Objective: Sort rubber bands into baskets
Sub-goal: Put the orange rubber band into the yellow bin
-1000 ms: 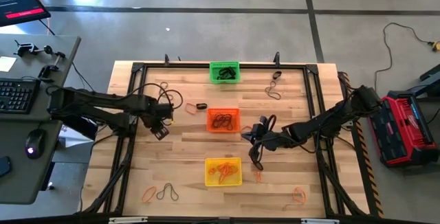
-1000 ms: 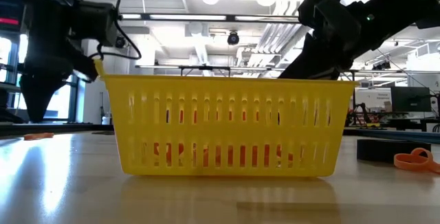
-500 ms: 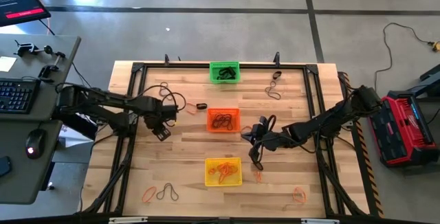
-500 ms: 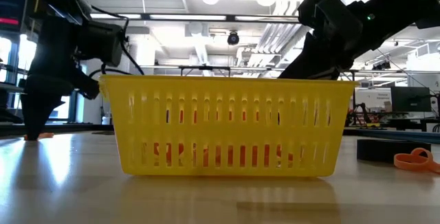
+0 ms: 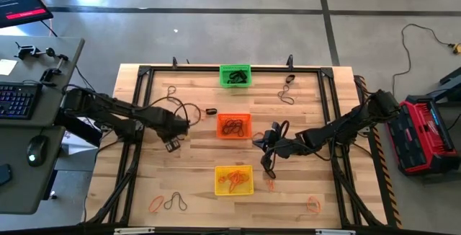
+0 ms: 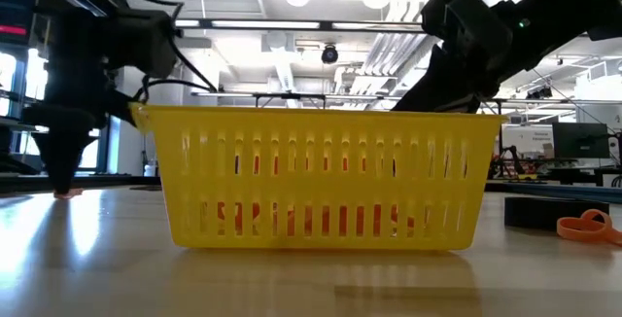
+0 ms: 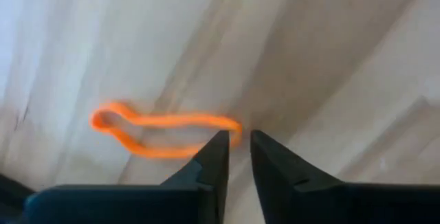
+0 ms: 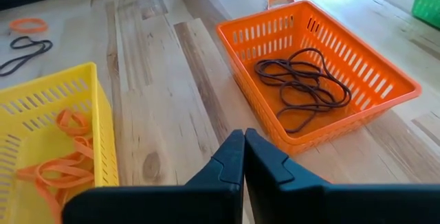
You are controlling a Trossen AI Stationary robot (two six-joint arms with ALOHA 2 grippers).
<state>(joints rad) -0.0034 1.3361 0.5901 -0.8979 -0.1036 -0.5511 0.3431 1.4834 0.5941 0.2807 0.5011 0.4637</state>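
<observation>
Wooden planks make up the worktop, with a desk carrying a keyboard and mouse off its left edge. From that side the left arm reaches in, and the left claw sits low over the boards, left of the orange basket. Its wrist view shows the two fingers narrowed to a slim gap, tips just at one end of a thin orange rubber band lying flat on the wood; whether the band is pinched I cannot tell. Near the front left corner lie another orange band and a dark band side by side.

Down the middle stand three baskets in a row: the green basket at the far edge with dark bands in it, the orange basket in the centre holding thin dark brown loops, and the yellow basket nearest the front with orange bands inside. A short black band lies just left of the orange basket.

Right of the baskets, the right claw hangs between the orange and yellow ones with its fingers pressed together on nothing. Dark bands lie toward the far right, and one more orange band near the front right.
</observation>
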